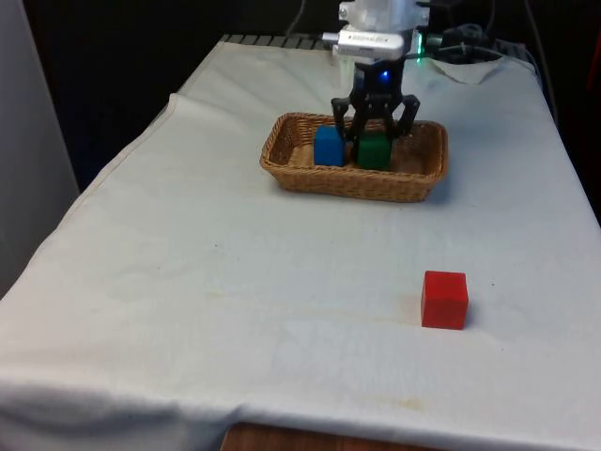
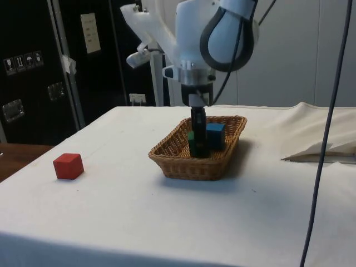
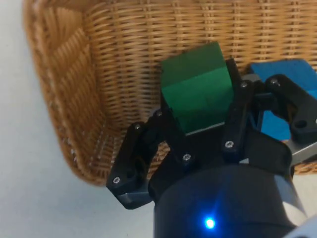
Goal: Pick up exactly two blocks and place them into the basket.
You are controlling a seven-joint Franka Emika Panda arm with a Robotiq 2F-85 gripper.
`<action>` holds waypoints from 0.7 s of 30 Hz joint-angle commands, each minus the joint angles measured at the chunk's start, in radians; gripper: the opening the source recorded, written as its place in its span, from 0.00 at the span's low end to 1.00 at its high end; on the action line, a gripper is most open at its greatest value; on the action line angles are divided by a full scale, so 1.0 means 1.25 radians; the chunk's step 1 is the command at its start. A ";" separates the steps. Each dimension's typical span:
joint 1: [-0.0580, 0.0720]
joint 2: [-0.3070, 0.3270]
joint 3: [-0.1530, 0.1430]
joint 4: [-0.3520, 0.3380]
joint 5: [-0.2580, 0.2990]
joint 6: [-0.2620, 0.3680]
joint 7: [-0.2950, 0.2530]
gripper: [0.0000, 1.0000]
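Note:
A woven basket (image 1: 352, 183) stands on the far half of the table. Inside it a blue block (image 1: 329, 147) rests beside a green block (image 1: 374, 150). My gripper (image 1: 374, 132) reaches down into the basket, shut on the green block, one finger on each side of it. The wrist view has the green block (image 3: 198, 91) tilted between the fingers, close to the basket wall (image 3: 99, 74), with the blue block (image 3: 280, 74) just beyond one finger. From the side, the gripper (image 2: 198, 142) stands low in the basket (image 2: 189, 164). A red block (image 1: 444, 299) lies alone on the cloth, nearer the front edge.
The white cloth is crumpled into folds (image 2: 317, 147) past the basket, near the robot's base. Cables (image 2: 328, 111) hang down at the side view's right. The red block (image 2: 68, 166) sits close to the table edge in the side view.

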 commanded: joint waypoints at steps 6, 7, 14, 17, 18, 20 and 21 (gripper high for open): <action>-0.002 0.039 0.000 0.001 0.020 0.034 -0.024 0.00; -0.015 0.026 0.017 -0.006 0.042 0.035 -0.045 0.00; -0.015 0.020 0.012 -0.010 0.040 0.036 -0.047 0.56; -0.005 0.034 -0.003 -0.002 0.022 0.034 -0.032 0.89; -0.015 0.019 0.011 -0.010 0.040 0.036 -0.047 0.89; -0.015 0.019 0.011 -0.011 0.040 0.036 -0.047 1.00; -0.015 0.018 0.011 -0.011 0.040 0.036 -0.047 1.00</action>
